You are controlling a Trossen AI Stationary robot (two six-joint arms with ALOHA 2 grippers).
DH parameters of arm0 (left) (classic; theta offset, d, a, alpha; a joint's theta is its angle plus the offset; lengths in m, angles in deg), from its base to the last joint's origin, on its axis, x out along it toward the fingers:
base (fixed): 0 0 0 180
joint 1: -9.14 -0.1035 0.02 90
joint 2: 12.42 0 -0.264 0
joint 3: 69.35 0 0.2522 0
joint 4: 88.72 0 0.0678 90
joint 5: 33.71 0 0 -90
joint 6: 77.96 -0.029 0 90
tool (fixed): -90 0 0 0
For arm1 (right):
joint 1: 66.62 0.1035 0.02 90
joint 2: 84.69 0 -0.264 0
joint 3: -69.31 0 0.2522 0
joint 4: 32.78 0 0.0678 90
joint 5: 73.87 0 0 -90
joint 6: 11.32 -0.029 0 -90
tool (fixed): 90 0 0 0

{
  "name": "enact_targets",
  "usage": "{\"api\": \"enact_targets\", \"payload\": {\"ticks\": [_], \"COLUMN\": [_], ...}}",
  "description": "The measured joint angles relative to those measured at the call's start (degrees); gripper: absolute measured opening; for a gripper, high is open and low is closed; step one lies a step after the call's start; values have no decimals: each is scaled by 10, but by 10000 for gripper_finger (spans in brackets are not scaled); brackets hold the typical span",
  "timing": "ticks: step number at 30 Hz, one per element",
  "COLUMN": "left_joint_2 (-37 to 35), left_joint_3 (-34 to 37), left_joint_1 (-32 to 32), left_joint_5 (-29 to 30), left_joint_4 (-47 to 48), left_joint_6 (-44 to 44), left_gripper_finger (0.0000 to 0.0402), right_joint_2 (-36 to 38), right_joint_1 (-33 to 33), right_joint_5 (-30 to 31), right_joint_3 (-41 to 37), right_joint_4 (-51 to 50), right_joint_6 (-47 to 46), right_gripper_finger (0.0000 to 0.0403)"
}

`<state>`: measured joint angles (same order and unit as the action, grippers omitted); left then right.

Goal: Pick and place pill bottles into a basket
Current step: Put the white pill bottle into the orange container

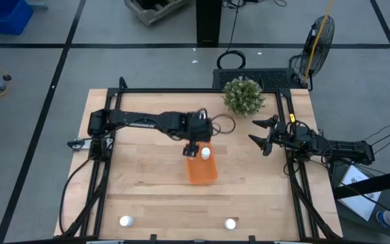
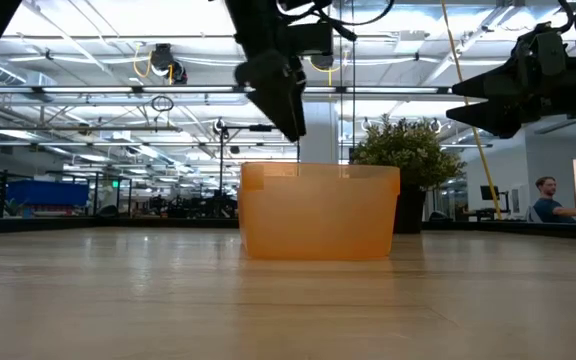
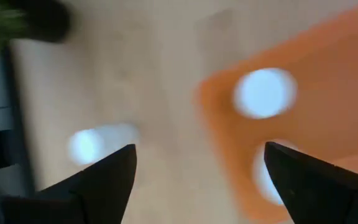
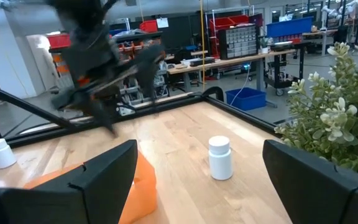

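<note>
Fingers spread on both grippers; nothing held.
Left gripper (image 1: pixel 192 150) hangs above the orange basket's (image 1: pixel 202 172) far end, where a pill bottle (image 1: pixel 206 154) lies inside. Right gripper (image 1: pixel 259 134) waits beside the plant (image 1: pixel 243 95); two more bottles (image 1: pixel 125 221) (image 1: pixel 230 224) stand along the table's near edge.

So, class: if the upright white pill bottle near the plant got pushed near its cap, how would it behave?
The pill bottle stands taller than wide, so it would probably tip. Round-sided, it would then likely roll across the smooth table. It looks small, probably light.
</note>
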<state>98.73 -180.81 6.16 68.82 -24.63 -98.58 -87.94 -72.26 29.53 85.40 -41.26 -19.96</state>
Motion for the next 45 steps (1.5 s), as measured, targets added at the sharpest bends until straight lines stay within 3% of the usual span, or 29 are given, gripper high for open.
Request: {"api": "enact_targets", "payload": {"ticks": [5, 13, 17, 45], "left_joint_2": [-1, -1, -1, 117], "left_joint_3": [-38, -46, -41, -40], "left_joint_1": [-57, -167, -194, -198], "left_joint_5": [19, -146, -190, -176], "left_joint_4": [-18, -54, -55, -48], "left_joint_6": [0, 45, 55, 42], "left_gripper_finger": [329, 305, 299, 297], "right_joint_2": [-1, -1, -1, -1], "right_joint_1": [0, 0, 0, 0], "right_joint_5": [0, 0, 0, -1], "right_joint_3": [0, 0, 0, 0], "right_joint_4": [0, 0, 0, 1], "right_joint_6": [-11, -12, -3, -1], "right_gripper_finger": [339, 339, 339, 339]}}
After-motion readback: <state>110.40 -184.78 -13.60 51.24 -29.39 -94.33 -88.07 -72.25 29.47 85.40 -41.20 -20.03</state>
